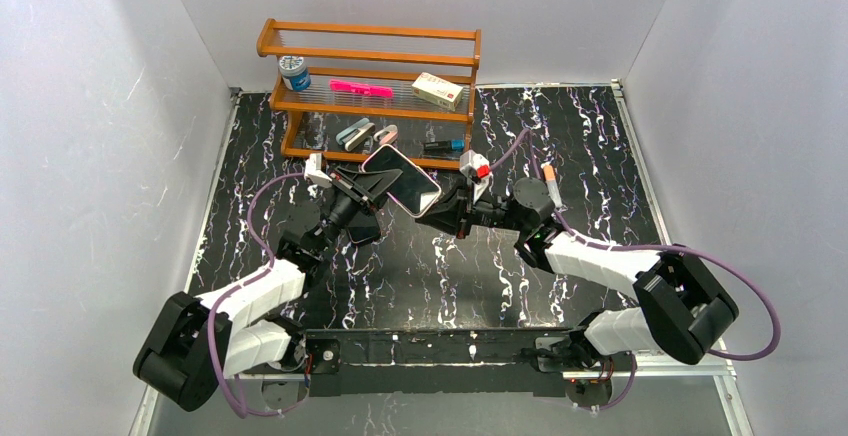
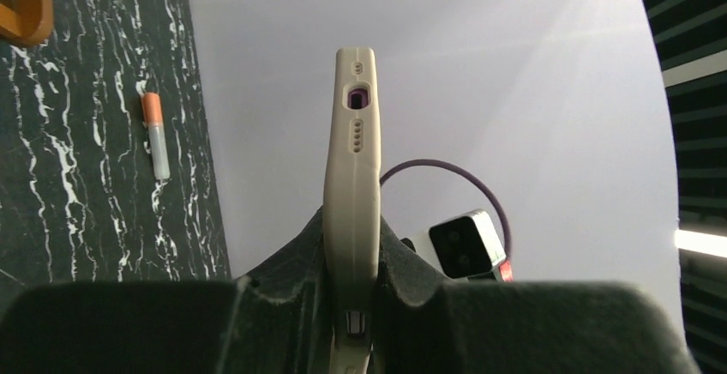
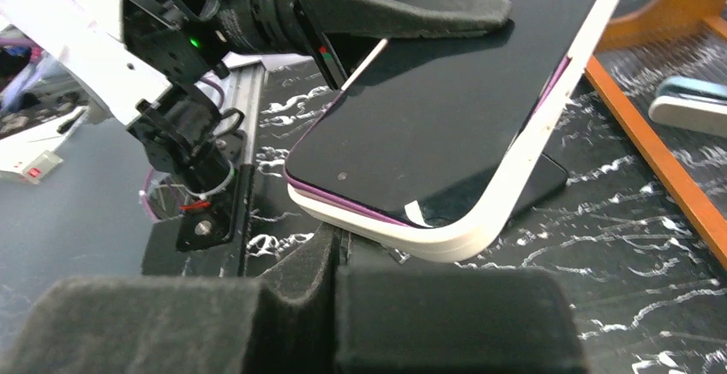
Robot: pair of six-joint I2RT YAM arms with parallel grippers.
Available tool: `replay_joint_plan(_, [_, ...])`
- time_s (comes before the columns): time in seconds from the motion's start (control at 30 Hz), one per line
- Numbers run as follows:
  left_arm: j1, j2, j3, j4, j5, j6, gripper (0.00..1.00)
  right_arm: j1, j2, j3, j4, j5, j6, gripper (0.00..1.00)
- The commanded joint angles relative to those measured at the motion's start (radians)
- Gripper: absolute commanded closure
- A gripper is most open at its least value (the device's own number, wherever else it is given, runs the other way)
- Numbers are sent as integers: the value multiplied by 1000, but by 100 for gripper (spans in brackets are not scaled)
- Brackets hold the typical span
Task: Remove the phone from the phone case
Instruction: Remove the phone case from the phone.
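Above black marbled tabletop (image 1: 600, 156), within white walls (image 1: 90, 106): phone (image 1: 400, 178).

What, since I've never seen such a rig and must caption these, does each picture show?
The overhead picture shows two white-and-black robot arms, left arm and right arm, over a black marbled table, with a wooden shelf of small items behind. The other two pictures come from a camera on each wrist. The left jaws are shut on a cream phone case holding a black-screened phone, raised above the table. The right jaws are shut at its corner; they do not pinch it.
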Motion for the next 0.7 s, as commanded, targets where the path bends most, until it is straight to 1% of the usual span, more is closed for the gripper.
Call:
replay_joint_plan(0.0, [-17, -35, 58, -57, 74, 77, 100, 6, -35, 58, -51, 56, -152, 99])
replay_joint_plan(0.07, [-14, -47, 84, -121, 81, 145, 100, 5, -43, 58, -87, 43, -147, 99])
replay_joint_plan(0.17, [10, -68, 136, -240, 113, 260, 100, 0, -64, 56, -177, 6, -152, 83])
replay_joint_plan(0.2, [22, -75, 163, -307, 129, 299, 100, -5, -73, 54, -208, -8, -155, 78])
replay_joint_plan(0.3, [56, -93, 225, -447, 174, 432, 100, -25, -98, 33, -275, -57, -153, 59])
replay_joint_plan(0.4, [67, -97, 302, -604, 213, 584, 100, -34, -116, 31, -342, -97, -163, 46])
replay_joint_plan(0.43, [67, -97, 332, -649, 225, 644, 100, -36, -120, 35, -366, -106, -172, 43])
replay_joint_plan(0.5, [67, -95, 379, -719, 265, 705, 100, -43, -127, 41, -412, -122, -192, 39])
replay_joint_plan(0.67, [69, -78, 471, -807, 410, 850, 100, -65, -139, 68, -470, -178, -217, 31])
